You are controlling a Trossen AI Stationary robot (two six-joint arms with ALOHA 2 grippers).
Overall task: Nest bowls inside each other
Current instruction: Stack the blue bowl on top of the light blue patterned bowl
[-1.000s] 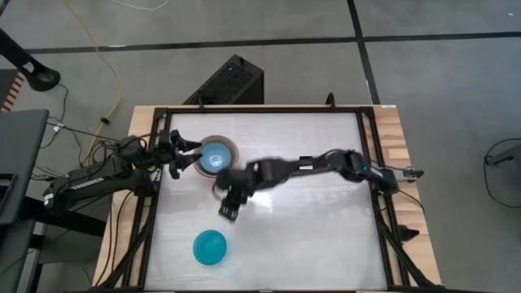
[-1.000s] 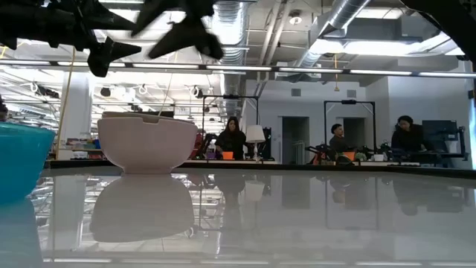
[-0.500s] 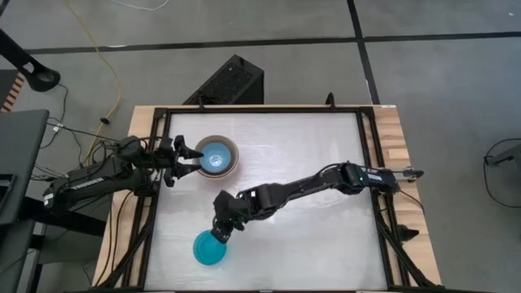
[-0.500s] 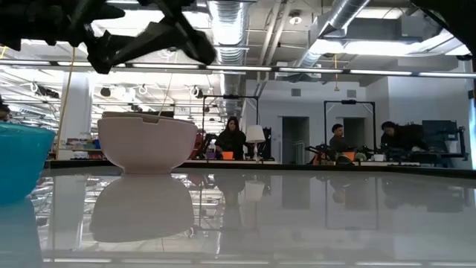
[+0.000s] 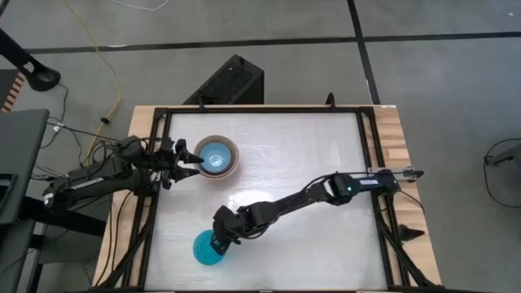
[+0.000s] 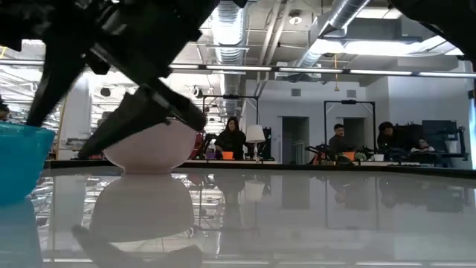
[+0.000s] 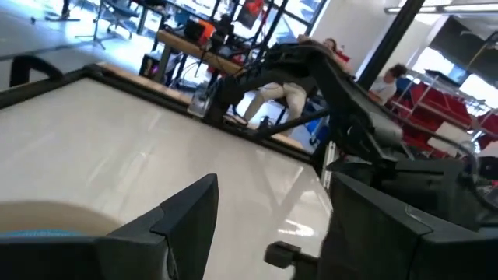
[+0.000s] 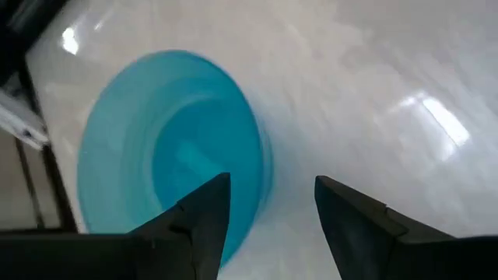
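Observation:
A teal-blue bowl (image 5: 208, 249) stands upright near the table's near-left corner and shows large in the right wrist view (image 8: 167, 148). My right gripper (image 5: 221, 237) hangs open just above its rim. One finger (image 8: 204, 211) is over the bowl's inside and the other finger (image 8: 352, 218) is outside the rim; no touch shows. At the far left a light blue bowl (image 5: 216, 155) sits nested in a grey-beige bowl (image 5: 232, 162). My left gripper (image 5: 189, 155) stands open and level beside that stack's left rim (image 7: 47, 216).
A black frame (image 5: 368, 163) runs round the white table top. Its middle and right half lie bare (image 5: 309, 146). In the low view my right arm's dark fingers partly hide the stack's pale outer bowl (image 6: 160, 149). People sit at desks in the room beyond.
My right gripper has swung from beside the stack toward the table's near edge. It has come down over the teal-blue bowl, rolling as it went. My left gripper has turned a little on the spot beside the stack. The bowls have not moved.

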